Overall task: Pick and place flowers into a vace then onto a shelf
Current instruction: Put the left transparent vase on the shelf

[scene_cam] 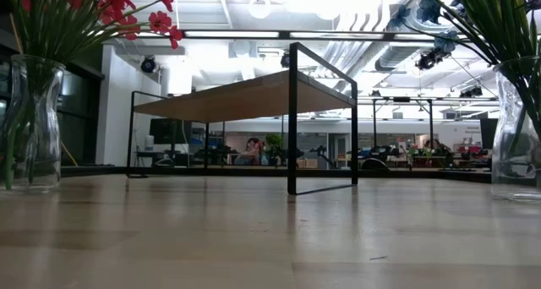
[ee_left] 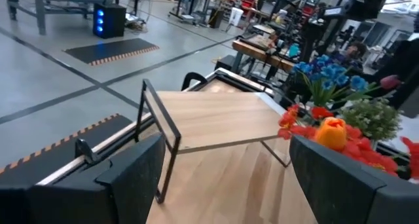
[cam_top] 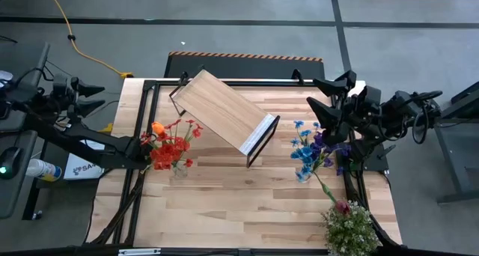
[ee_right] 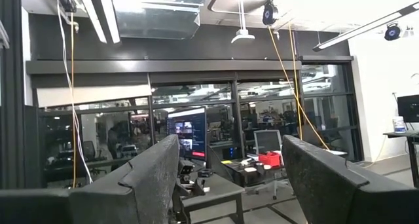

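The red sprays [cam_top: 171, 150] and the orange tulip [cam_top: 158, 127] stand in a clear glass vase [scene_cam: 30, 124] on the table's left part. Blue and purple blooms [cam_top: 308, 147] stand in a second glass vase [scene_cam: 517, 128] on the right. The dark pink rose [cam_top: 342, 207] sits on a long stem slanting out toward the near right. The shelf [cam_top: 224, 110] stands on its black legs between the vases, turned diagonally. My left gripper [cam_top: 91, 97] is open beyond the table's left edge. My right gripper [cam_top: 326, 96] is open above the far right corner. Both are apart from everything.
A bushy green plant [cam_top: 350, 230] with tiny whitish blossoms stands at the near right corner. The black table frame [cam_top: 146, 87] runs along the edges. Bare wood [cam_top: 239, 203] lies between the vases on the near side. A bottle [cam_top: 41, 168] lies off the table's left.
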You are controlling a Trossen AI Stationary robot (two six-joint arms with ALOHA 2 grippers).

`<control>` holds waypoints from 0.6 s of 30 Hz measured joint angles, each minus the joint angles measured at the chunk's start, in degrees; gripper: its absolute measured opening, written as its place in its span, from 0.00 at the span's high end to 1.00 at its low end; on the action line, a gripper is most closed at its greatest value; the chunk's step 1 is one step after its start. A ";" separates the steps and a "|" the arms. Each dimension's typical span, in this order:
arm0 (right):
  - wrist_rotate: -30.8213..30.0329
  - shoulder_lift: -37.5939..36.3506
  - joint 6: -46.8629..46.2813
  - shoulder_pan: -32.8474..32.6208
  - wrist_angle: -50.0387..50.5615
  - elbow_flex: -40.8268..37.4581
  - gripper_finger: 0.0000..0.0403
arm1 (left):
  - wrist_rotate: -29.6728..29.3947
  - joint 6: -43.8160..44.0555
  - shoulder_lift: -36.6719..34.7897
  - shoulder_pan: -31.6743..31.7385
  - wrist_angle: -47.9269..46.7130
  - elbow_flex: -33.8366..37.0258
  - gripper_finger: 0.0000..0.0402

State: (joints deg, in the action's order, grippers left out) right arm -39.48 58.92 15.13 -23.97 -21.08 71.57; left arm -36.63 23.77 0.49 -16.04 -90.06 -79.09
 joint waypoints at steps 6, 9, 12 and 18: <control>0.00 0.00 -0.07 0.00 -0.01 0.00 0.35 | 4.77 0.05 0.00 3.73 0.02 -0.01 0.11; 0.00 0.00 -0.08 0.00 0.00 0.00 0.35 | 7.88 0.22 0.00 5.53 0.03 0.02 0.11; 0.00 0.00 -0.06 0.00 0.00 0.00 0.35 | 7.82 3.00 0.00 7.46 0.04 0.02 0.11; 0.00 0.00 0.01 0.00 0.10 0.00 0.35 | 11.30 4.14 0.00 11.64 0.11 2.16 0.11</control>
State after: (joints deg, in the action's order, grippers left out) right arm -39.48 58.92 15.15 -23.97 -20.98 71.57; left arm -25.34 27.91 0.49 -4.39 -89.96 -76.93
